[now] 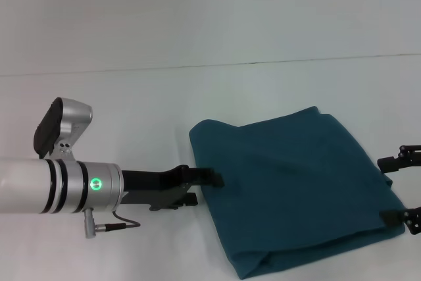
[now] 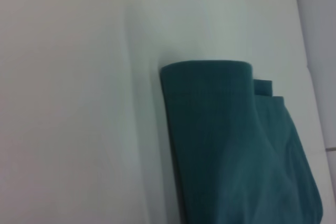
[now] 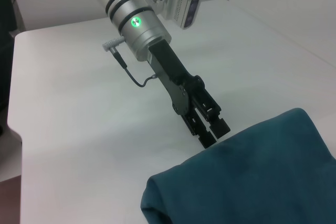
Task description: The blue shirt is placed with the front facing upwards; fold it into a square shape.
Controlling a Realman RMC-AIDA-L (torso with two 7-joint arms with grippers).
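The blue shirt (image 1: 296, 189) lies folded into a rough rectangle on the white table, plain side up, with no lettering or collar showing. Its rolled fold edge shows in the left wrist view (image 2: 231, 150) and a corner in the right wrist view (image 3: 252, 187). My left gripper (image 1: 205, 189) sits low at the shirt's left edge, its fingers wide apart and holding nothing; the right wrist view shows the left gripper (image 3: 214, 134) just short of the cloth. My right gripper (image 1: 393, 189) stands open at the shirt's right edge, one fingertip on each side of that edge's middle.
The white table (image 1: 131, 31) stretches far beyond the shirt, with a thin seam line (image 1: 263, 62) across the back. The table's edge (image 3: 14, 129) and a dark floor gap show behind the left arm in the right wrist view.
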